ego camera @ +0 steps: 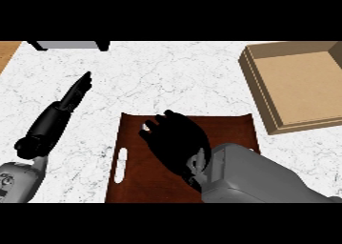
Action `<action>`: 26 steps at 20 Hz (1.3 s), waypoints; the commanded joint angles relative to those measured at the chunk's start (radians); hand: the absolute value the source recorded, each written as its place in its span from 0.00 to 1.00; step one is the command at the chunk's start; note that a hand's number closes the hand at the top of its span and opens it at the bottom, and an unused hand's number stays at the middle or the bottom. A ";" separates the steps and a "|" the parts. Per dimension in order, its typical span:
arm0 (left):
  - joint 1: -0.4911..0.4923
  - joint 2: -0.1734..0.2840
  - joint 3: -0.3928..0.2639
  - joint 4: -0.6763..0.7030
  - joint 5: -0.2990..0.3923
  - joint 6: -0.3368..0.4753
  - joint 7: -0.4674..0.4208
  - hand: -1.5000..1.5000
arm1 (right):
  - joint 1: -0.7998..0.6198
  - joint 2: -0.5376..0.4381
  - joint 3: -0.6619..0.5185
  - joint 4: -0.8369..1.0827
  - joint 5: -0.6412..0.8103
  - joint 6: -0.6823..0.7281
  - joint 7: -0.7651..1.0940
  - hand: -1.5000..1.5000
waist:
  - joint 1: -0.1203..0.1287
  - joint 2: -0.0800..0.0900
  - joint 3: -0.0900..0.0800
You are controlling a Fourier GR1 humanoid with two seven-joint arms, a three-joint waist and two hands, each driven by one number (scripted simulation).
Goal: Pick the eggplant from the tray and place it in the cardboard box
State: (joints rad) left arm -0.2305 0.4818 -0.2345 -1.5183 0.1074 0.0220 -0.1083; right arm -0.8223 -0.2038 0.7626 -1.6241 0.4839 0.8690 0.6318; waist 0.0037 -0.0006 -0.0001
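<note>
Here the robot's right hand [175, 142] hangs over the brown tray [135, 186], its grey forearm coming in from the lower right edge. The hand covers the tray's middle, back uppermost, fingers bent downward toward the tray floor. The eggplant cannot be made out: if it is on the tray, it lies under that palm, hidden by the black fingers. Whether those fingers already wrap it or only hover above it cannot be told from this 1 view.

Judged from the pose, the step in hand is the grasp itself. To do it well, the hand should settle squarely over the vegetable, fingers on 1 flank and thumb on the other, and close fully before any lift. It should then rise straight up, clear of the tray's raised end rims, before swinging away.

On the white marble counter [173, 76] to the left, the left hand [76, 93] lies with straight fingers pointing away from the robot, resting well apart from the tray and holding nothing.

Farther off, at the upper right, the cardboard box [272, 112] stands with nothing showing inside it. Its near corner sits just beside the tray's far right corner, so the carry looks short, up and to the right.
</note>
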 commanded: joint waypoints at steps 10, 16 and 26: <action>0.014 -0.082 0.039 -0.038 -0.076 -0.042 0.039 0.50 | 0.086 -0.007 0.049 0.121 0.293 -0.067 -0.190 0.00 | 0.003 0.001 0.000; -0.071 -0.096 0.106 0.073 -0.081 -0.101 0.039 0.50 | 0.076 0.028 0.002 0.194 0.358 -0.057 -0.280 0.00 | -0.003 0.002 0.000; 0.089 -0.122 0.128 -0.073 -0.129 -0.133 0.018 0.50 | 0.174 0.088 -0.001 0.237 0.516 -0.092 -0.326 0.00 | 0.001 0.000 0.000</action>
State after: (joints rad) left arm -0.1979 0.3655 -0.1235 -1.5650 -0.0110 -0.0896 -0.0607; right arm -0.6744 -0.1348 0.7626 -1.3754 0.9414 0.7640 0.3062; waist 0.0050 0.0001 0.0001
